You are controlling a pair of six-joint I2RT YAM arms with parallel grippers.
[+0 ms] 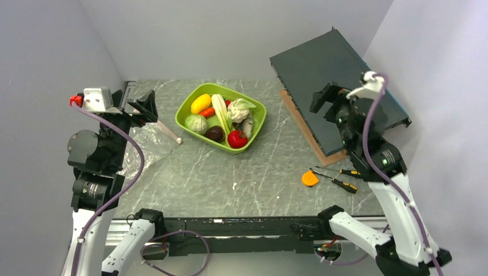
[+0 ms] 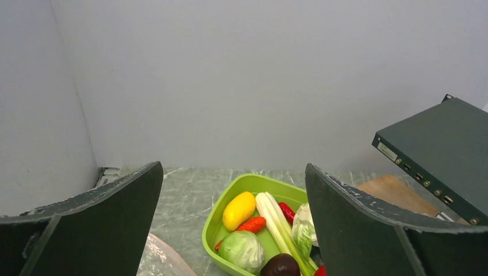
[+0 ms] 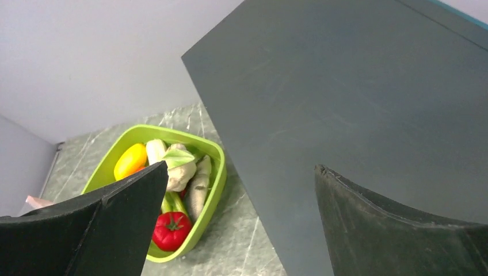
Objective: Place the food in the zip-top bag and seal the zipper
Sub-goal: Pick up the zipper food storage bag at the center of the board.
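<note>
Left tool [image 2: 233, 172] spread wide, pale leafy stalk [image 1: 221, 114] lying far-to-near in tray [image 2: 212, 227]

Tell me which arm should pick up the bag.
Left. The left end effector, open, hangs by the bag; the right end effector is across the tray, up beside the dark box.

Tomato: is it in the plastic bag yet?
No, the red tomato sits in the green tray, and the clear bag lies flat beside the tray.
</note>
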